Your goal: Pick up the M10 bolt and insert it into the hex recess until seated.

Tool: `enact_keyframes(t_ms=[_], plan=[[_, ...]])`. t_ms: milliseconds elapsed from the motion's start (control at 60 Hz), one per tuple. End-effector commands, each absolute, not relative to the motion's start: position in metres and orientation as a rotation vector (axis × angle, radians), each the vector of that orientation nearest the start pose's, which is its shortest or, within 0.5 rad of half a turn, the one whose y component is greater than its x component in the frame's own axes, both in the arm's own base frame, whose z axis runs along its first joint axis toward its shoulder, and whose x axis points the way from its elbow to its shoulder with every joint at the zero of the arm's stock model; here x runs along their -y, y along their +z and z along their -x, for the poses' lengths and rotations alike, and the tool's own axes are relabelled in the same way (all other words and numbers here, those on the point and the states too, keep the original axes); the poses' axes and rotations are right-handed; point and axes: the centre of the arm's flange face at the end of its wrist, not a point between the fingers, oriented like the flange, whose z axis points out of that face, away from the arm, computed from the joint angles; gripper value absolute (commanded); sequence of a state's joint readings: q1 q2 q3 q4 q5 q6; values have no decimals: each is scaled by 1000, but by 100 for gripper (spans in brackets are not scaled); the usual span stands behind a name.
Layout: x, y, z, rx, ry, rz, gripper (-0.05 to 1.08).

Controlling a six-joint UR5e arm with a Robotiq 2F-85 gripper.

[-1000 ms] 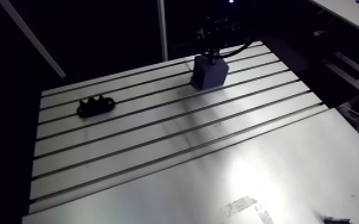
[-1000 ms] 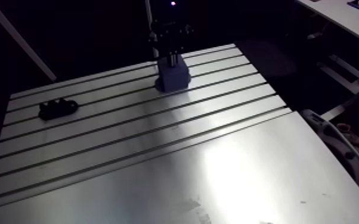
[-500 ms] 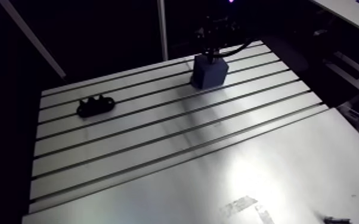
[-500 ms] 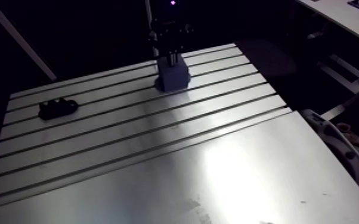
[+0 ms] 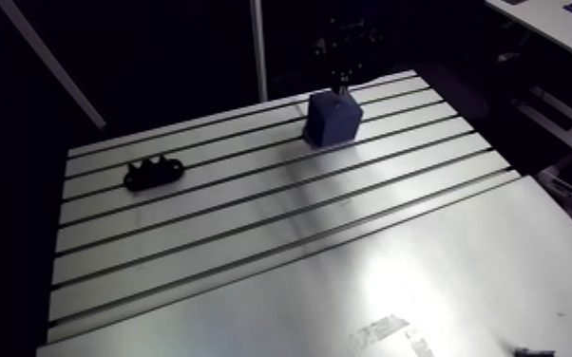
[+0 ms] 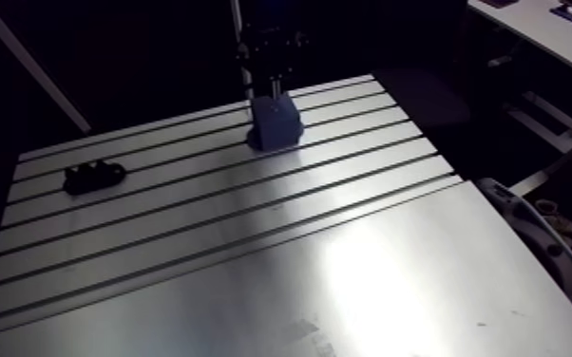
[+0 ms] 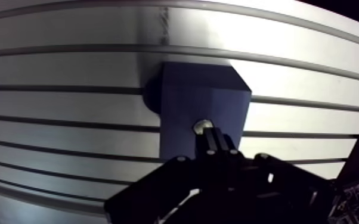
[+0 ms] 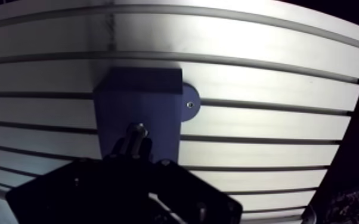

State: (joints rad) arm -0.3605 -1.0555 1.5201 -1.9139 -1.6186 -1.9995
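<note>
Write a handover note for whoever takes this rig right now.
Hand: off the M10 bolt, fingers close together, directly over the blue block.
Things: the block stands on the slotted table. The bolt's end shows at the block's top face. A black fixture lies apart from the block on the table.
Done: bolt picked up and brought to the block.
Left: the recess is hidden under the bolt, so seating can't be confirmed. Probably lift the hand away.
</note>
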Motion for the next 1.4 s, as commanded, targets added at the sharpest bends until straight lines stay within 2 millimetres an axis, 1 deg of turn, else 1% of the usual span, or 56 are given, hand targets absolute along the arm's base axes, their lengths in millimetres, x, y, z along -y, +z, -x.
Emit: enact_keyframes(t_ms=[17,33,50,67,83,100,117,150,217,417,517,533,650,683,700,717,950,967,983,1000,1017,1033,1050,1067,1083,1100,1117,1133,1150,1167,1183,1200,1217,1250,1267,1283,1300,1317,1333,1350,1367,1383,1400], plan=[[-107,257,650,-3023,3,123,86],[-107,257,650,-3023,3,123,86],[-107,257,650,-3023,3,123,61],[-107,257,650,-3023,3,123,61],[-106,258,650,-3021,2,123,28],[-106,258,650,-3021,2,123,28],[-106,258,649,-3018,-1,123,2],[-106,260,649,-3019,-2,123,0],[-105,264,648,-3023,-2,123,0],[-105,264,646,-3020,-2,119,0],[-103,274,642,-3028,9,109,0],[-102,279,641,-3032,14,103,0],[-101,288,636,-3035,21,100,0],[-100,297,634,-3047,29,96,0],[-100,297,634,-3047,29,96,0],[-100,302,633,-3053,33,92,0],[-97,320,626,-3048,30,64,0],[-97,325,625,-3048,31,53,0],[-97,325,625,-3048,31,53,0],[-96,332,623,-3049,30,33,0],[-96,332,623,-3049,30,33,0],[-95,340,621,-3047,29,13,0],[-95,340,621,-3047,29,13,0],[-94,349,619,-3043,28,0,0],[-94,349,619,-3043,28,0,0],[-92,358,615,-3035,24,-6,0],[-92,358,615,-3035,24,-6,0],[-89,367,612,-3028,20,-4,0],[-89,367,612,-3028,20,-4,0],[-85,375,610,-3025,15,0,0],[-85,375,610,-3025,15,0,0],[-78,386,609,-3029,17,12,0],[-78,386,609,-3029,17,12,0],[-60,410,608,-3052,27,3,0],[-60,410,608,-3052,27,3,0],[-53,422,607,-3065,37,-21,0],[-53,422,607,-3065,37,-21,0],[-47,432,604,-3073,45,-43,0],[-47,432,604,-3073,45,-43,0],[-39,443,601,-3086,52,-56,0],[-39,443,601,-3086,52,-56,0],[-30,452,597,-3098,56,-53,0],[-30,452,597,-3098,56,-53,0]])
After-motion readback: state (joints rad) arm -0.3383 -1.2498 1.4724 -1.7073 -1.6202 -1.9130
